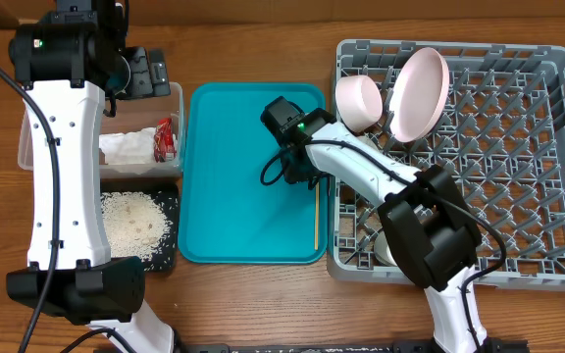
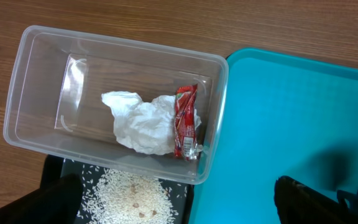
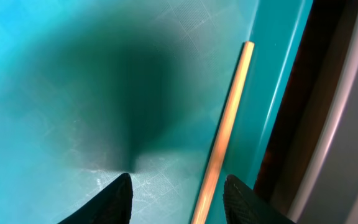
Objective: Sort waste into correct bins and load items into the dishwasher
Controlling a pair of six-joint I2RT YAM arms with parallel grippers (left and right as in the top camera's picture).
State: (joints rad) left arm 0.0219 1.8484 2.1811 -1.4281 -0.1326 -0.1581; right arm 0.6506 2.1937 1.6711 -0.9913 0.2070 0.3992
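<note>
A crumpled white napkin (image 2: 142,121) and a red snack wrapper (image 2: 185,121) lie in the clear tub (image 2: 42,81). Loose rice (image 2: 132,193) is heaped on the black tray (image 2: 55,171) beside it. My left gripper (image 2: 182,205) hovers open above the tub, holding nothing. A wooden chopstick (image 3: 225,130) lies along the right edge of the teal tray (image 3: 73,93). My right gripper (image 3: 179,193) stands open low over it, the stick between the fingers and closer to the right one. In the grey dish rack (image 1: 518,147), a pink plate (image 1: 420,93) and a pink bowl (image 1: 358,101) stand on edge.
The teal tray (image 1: 233,196) sits between the bins and the rack, its raised rim right next to the chopstick (image 1: 316,211). The rack's left wall is close to my right gripper (image 1: 300,175). The left arm's white link runs down the table's left side.
</note>
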